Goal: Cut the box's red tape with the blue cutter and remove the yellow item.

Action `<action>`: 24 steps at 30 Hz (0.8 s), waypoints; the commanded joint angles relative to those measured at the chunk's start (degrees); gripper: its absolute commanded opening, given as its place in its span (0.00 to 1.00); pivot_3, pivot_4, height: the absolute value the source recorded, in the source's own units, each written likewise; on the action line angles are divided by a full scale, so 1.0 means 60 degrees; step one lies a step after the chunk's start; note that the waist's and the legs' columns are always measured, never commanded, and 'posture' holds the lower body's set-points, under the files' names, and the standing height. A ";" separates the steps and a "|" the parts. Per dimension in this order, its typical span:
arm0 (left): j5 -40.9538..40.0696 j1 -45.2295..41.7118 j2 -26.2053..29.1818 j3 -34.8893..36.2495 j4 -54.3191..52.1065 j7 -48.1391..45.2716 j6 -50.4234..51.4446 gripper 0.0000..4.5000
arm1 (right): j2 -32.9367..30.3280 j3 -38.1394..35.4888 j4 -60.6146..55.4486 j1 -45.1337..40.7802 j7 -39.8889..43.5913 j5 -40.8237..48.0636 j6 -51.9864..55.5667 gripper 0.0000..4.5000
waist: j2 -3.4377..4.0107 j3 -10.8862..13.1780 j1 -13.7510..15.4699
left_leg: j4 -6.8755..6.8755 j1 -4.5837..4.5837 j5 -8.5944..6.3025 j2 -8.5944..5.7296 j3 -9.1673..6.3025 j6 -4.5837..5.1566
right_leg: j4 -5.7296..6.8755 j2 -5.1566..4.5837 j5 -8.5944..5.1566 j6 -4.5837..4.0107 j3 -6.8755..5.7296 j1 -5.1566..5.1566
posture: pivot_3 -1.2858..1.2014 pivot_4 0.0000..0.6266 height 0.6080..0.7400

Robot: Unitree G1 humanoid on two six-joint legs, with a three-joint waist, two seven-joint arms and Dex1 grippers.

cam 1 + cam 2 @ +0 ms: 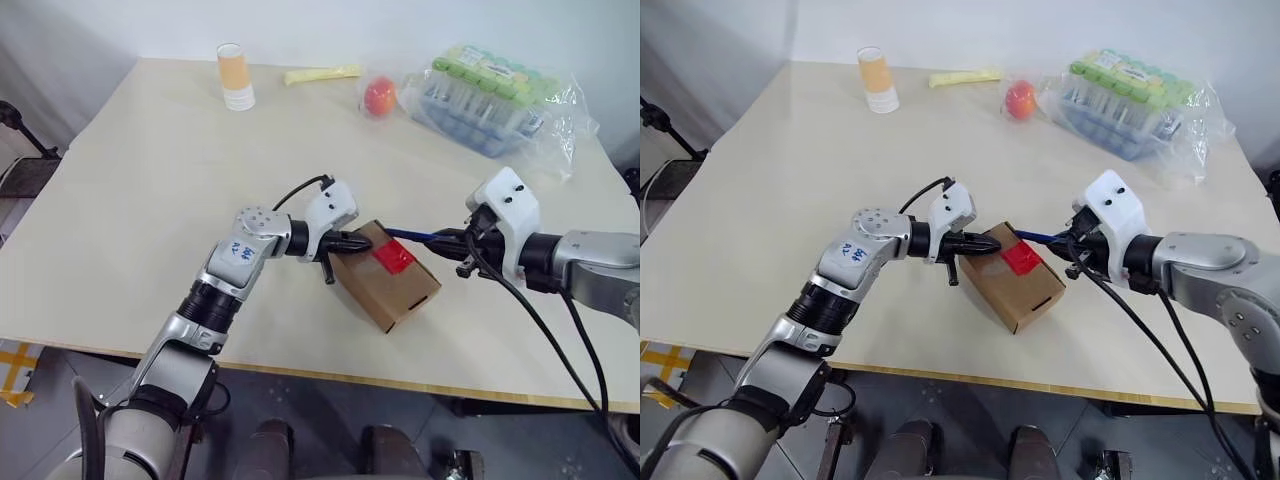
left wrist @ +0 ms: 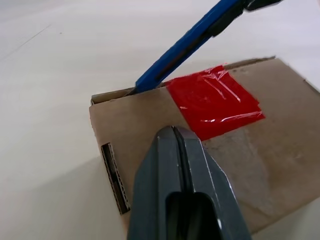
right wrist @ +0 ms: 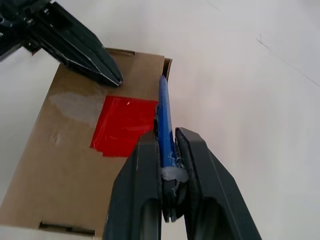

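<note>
1. the left gripper (image 1: 355,241), its two black fingers pressed together and holding nothing, is reaching in level and resting its tips on top of the small brown cardboard box (image 1: 385,277), which is sitting near the front of the pale wooden table (image 1: 150,180).
2. the right gripper (image 3: 167,160), angled inward from the other side, is clamping the slim dark blue pen-shaped cutter (image 3: 164,117), its tip lying at the box's top edge just beside the red tape patch (image 3: 122,125).

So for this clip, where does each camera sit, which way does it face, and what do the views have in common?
Head stereo pair: looks forward and down over the table; both arms show, left gripper, right gripper.
Left wrist view: looks along the shut left gripper's fingers pressed on the box, at the red tape.
Right wrist view: looks along its own fingers clamping the blue cutter; the left gripper shows too.
Shared: box, tape and cutter.
</note>
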 commanded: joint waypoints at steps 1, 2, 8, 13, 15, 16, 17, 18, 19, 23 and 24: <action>0.0794 -0.0003 0.0076 -0.0719 0.1151 -0.0047 0.0008 0.00 | -0.0691 0.0497 0.0202 -0.0854 0.0997 -0.0288 0.0509 0.03 | 0.0001 -0.0001 0.0001 | 0.0003 0.0002 0.0000 -0.0002 0.0002 0.0000 | 0.0000 -0.0001 0.0000 0.0000 0.0002 0.0002 | 0.52 0.24 1.00; 0.0886 -0.0040 0.0037 -0.0790 0.1369 -0.0025 -0.0108 0.00 | -0.0815 0.0661 0.0288 -0.1074 0.1207 -0.0356 0.0613 0.03 | 0.0002 -0.0003 -0.0003 | 0.0007 0.0005 0.0000 -0.0001 0.0000 0.0000 | 0.0000 0.0000 0.0000 0.0000 0.0002 0.0009 | 0.52 0.24 1.00; 0.1019 -0.0090 -0.0277 -0.0868 0.2070 0.0028 -0.0440 0.00 | -0.1472 0.1729 0.0708 -0.2436 0.2536 -0.0716 0.1529 0.03 | -0.0005 -0.0014 0.0035 | 0.0046 0.0023 0.0002 -0.0001 -0.0002 0.0003 | 0.0010 -0.0001 0.0000 0.0000 0.0005 0.0041 | 0.52 0.24 1.00; 0.1092 0.0107 -0.0411 -0.0952 0.2136 0.0045 -0.0534 0.00 | -0.1916 0.2723 0.1118 -0.3234 0.3673 -0.1576 0.1470 0.03 | -0.0008 -0.0021 0.0102 | 0.0049 0.0021 0.0002 -0.0008 -0.0011 0.0003 | 0.0010 -0.0006 0.0002 0.0003 0.0007 0.0046 | 0.52 0.24 1.00; 0.1084 0.0157 -0.0450 -0.0945 0.2076 0.0079 -0.0486 0.00 | -0.2087 0.3022 0.1233 -0.3425 0.4094 -0.1856 0.1488 0.03 | -0.0012 -0.0024 0.0149 | 0.0048 0.0021 0.0002 -0.0009 -0.0013 0.0004 | 0.0008 -0.0006 0.0002 0.0005 0.0006 0.0046 | 0.52 0.24 1.00; 0.1072 0.0195 -0.0466 -0.0925 0.2060 0.0108 -0.0466 0.00 | -0.2217 0.3208 0.1266 -0.3499 0.4343 -0.2035 0.1456 0.03 | -0.0013 -0.0024 0.0171 | 0.0048 0.0021 0.0001 -0.0011 -0.0013 0.0004 | 0.0008 -0.0008 0.0003 0.0006 0.0006 0.0046 | 0.52 0.24 1.00; 0.1064 0.0234 -0.0475 -0.0913 0.2050 0.0126 -0.0459 0.00 | -0.2358 0.3372 0.1272 -0.3555 0.4598 -0.2194 0.1414 0.03 | -0.0013 -0.0024 0.0199 | 0.0048 0.0020 0.0001 -0.0011 -0.0013 0.0004 | 0.0007 -0.0007 0.0003 0.0006 0.0006 0.0046 | 0.52 0.24 1.00; 0.1061 0.0264 -0.0482 -0.0908 0.2034 0.0140 -0.0450 0.00 | -0.2451 0.3473 0.1272 -0.3584 0.4795 -0.2320 0.1375 0.03 | -0.0013 -0.0025 0.0217 | 0.0046 0.0020 0.0001 -0.0011 -0.0013 0.0004 | 0.0005 -0.0007 0.0003 0.0007 0.0006 0.0045 | 0.52 0.24 1.00; 0.1055 0.0298 -0.0489 -0.0905 0.2003 0.0152 -0.0432 0.00 | -0.2460 0.3458 0.1319 -0.3633 0.4958 -0.2287 0.1513 0.03 | -0.0013 -0.0025 0.0235 | 0.0044 0.0020 0.0001 -0.0010 -0.0013 0.0004 | 0.0004 -0.0007 0.0003 0.0007 0.0006 0.0044 | 0.52 0.24 1.00; 0.1009 0.0422 -0.0510 -0.0887 0.1892 0.0189 -0.0369 0.00 | -0.2551 0.3594 0.1549 -0.3704 0.5451 -0.2668 0.1528 0.03 | -0.0013 -0.0034 0.0244 | 0.0042 0.0020 0.0001 -0.0010 -0.0012 0.0004 | 0.0005 -0.0007 0.0003 0.0007 0.0005 0.0043 | 0.52 0.24 1.00; 0.1000 0.0440 -0.0516 -0.0886 0.1880 0.0197 -0.0362 0.00 | -0.2536 0.3652 0.1653 -0.3668 0.5514 -0.2823 0.1471 0.03 | -0.0014 -0.0049 0.0245 | 0.0042 0.0020 0.0001 -0.0010 -0.0012 0.0004 | 0.0005 -0.0007 0.0003 0.0007 0.0005 0.0044 | 0.52 0.24 1.00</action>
